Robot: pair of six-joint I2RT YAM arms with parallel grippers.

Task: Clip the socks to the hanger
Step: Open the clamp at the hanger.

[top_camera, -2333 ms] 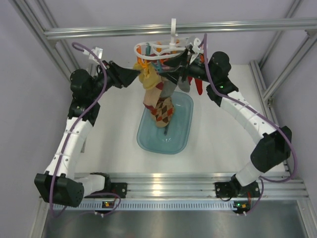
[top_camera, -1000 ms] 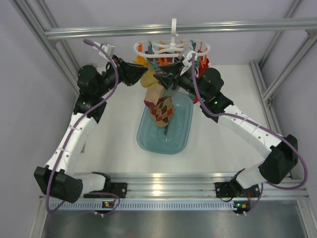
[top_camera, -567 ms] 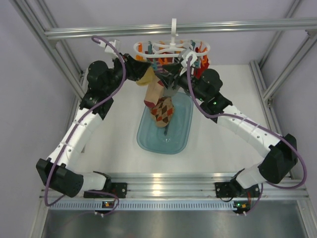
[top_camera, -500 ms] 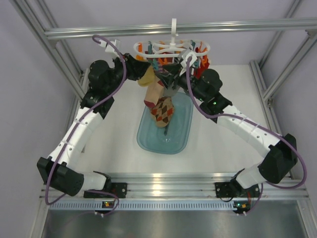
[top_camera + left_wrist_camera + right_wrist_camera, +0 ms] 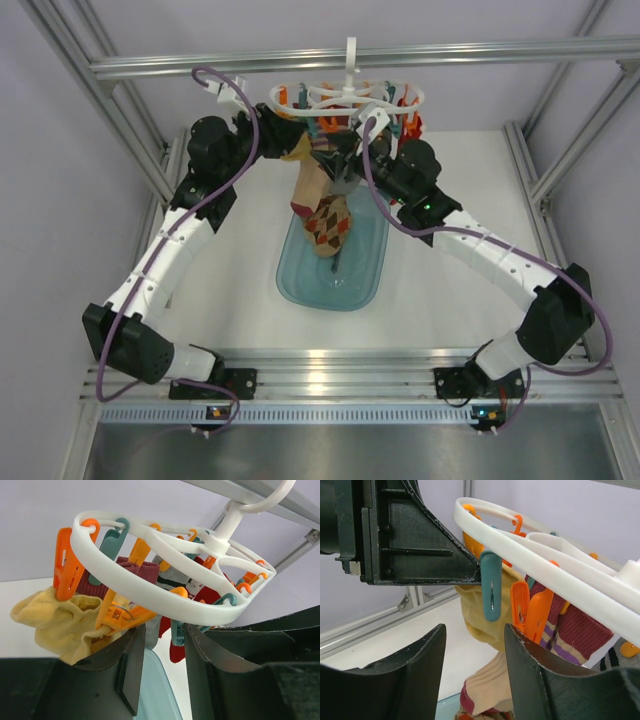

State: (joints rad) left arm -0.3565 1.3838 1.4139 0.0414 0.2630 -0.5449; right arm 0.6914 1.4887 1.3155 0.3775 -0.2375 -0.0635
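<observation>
Left tool (image 5: pixel 163 645): it is held just under the outer ring of the hanger (image 5: pixel 150 587), with the jaws apart and nothing gripped.
Right tool (image 5: pixel 474 630): the jaws are also spread and empty, and it is raised under the rings from the other side, close to the left tool's black body.
Hanger position: it is hung by its hook (image 5: pixel 350 50) from the frame bar (image 5: pixel 480 53), above the blue tray (image 5: pixel 355 285) on the tabletop (image 5: pixel 230 280).
Socks: the yellow sock (image 5: pixel 50 622) is bunched beneath an orange clip (image 5: pixel 66 562) on the outer ring and appears to be pinched by it. A striped sock (image 5: pixel 575 630) is hung below the rings, and an argyle sock lies in the tray.
Risk, swing: the hanger is held only by its hook, so it can be tilted or set rocking if the ring is nudged by either tool.
Risk, snag: clips are crowded around both sets of fingers, so a neighbouring clip can be caught and dragged.
Risk, slip: if little fabric is held by the orange clip, the yellow sock can be pulled free by a light brush.
Risk, collision: the two tools are brought very near each other, so contact is likely if either is advanced carelessly.
</observation>
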